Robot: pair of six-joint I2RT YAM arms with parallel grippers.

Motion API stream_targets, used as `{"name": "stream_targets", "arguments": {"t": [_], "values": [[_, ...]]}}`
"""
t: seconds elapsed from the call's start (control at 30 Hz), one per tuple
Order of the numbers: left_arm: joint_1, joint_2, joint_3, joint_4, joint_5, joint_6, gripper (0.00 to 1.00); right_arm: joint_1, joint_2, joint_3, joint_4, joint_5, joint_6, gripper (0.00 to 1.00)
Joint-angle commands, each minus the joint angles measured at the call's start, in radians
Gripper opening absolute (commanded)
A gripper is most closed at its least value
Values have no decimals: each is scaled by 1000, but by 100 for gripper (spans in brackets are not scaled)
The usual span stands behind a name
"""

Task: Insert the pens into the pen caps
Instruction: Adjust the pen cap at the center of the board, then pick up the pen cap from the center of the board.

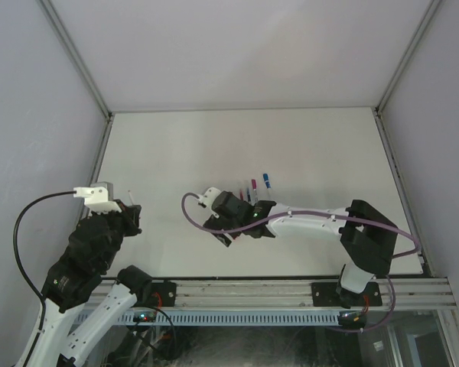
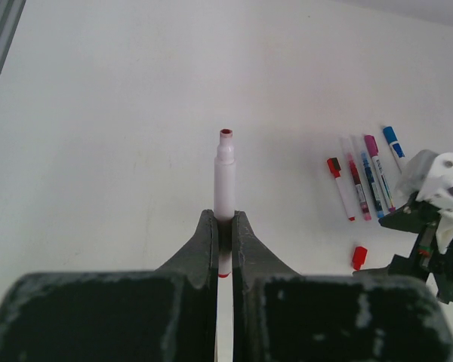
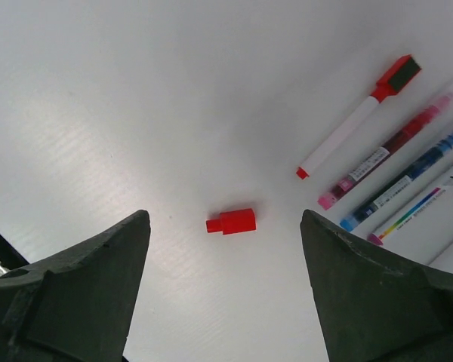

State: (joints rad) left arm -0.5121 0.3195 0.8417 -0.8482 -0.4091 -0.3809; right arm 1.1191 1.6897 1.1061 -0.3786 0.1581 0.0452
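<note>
Your left pincer (image 2: 224, 219) is clamped on the uncapped red-tipped pen (image 2: 225, 177), nib pointing away from it. Your right pincer (image 3: 224, 217) stands apart directly over the red cap (image 3: 232, 222), which lies on its side on the desk (image 3: 98, 90), near the row of other pens (image 3: 377, 170). Come straight down, centre the cap between the fingers, and close across its body, leaving its open end clear, since a skewed grip would likely spoil the insertion.

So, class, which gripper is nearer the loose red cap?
Right. The right gripper is open right over the red cap; the left gripper is well off to its left, shut on an uncapped pen.
</note>
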Motion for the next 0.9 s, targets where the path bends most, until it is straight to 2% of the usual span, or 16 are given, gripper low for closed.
{"name": "stream_targets", "arguments": {"t": [0.0, 0.2, 0.4, 0.67, 0.87], "values": [[3, 4, 7, 34, -4, 11, 0, -3, -83, -25, 105, 95, 188, 81], [3, 6, 6, 35, 0, 13, 0, 19, -144, -51, 95, 224, 454, 85], [3, 8, 6, 36, 5, 14, 0, 30, -168, -51, -43, 350, 826, 94], [3, 10, 4, 37, 11, 16, 0, 9, -129, -41, -176, 294, 1174, 96], [3, 7, 5, 39, 9, 16, 0, 3, -48, 43, -362, 288, 1366, 92]]}}
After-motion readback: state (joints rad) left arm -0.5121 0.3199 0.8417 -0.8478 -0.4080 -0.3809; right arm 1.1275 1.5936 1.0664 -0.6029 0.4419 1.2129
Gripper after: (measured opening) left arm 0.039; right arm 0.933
